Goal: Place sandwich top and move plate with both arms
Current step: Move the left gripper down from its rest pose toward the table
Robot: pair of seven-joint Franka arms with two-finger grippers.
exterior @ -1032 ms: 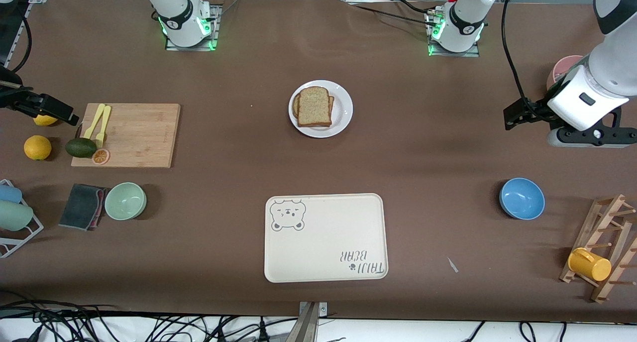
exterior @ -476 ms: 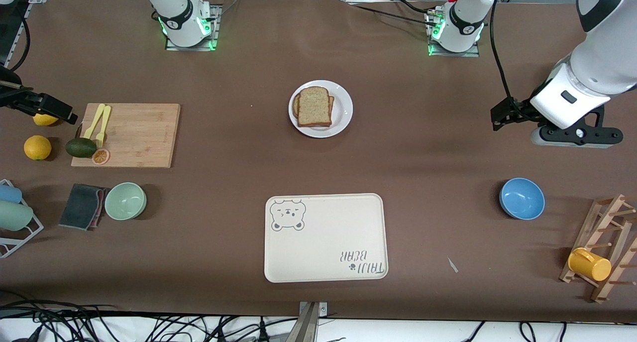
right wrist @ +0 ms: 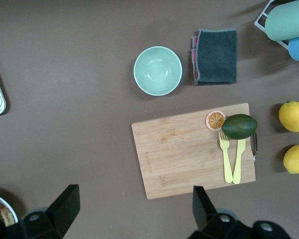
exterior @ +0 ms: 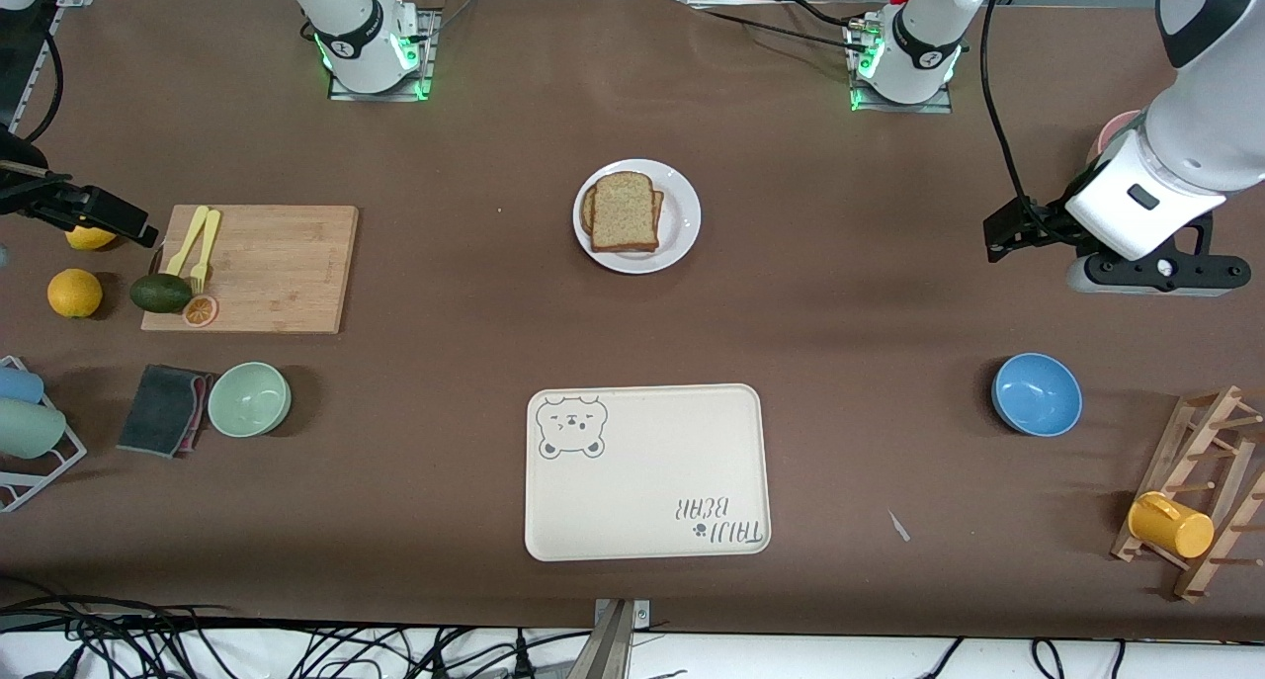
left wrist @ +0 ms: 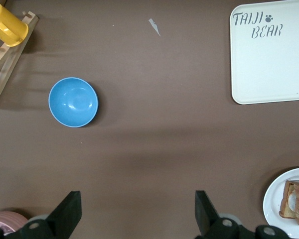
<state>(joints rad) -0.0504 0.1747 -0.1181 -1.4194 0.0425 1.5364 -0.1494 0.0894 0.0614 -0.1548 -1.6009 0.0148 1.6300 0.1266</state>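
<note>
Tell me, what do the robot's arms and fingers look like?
Both arms are white and rounded, with dark bands at the joints, black cables, and green lights glowing at their bases. The left gripper and the right gripper are black, each with two flat, blocky black fingers. The left arm's wrist carries a grey and black camera bar.

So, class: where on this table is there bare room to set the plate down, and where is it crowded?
Bare: the tray, and cloth between the plate and blue bowl. Crowded: around the cutting board and green bowl.
</note>
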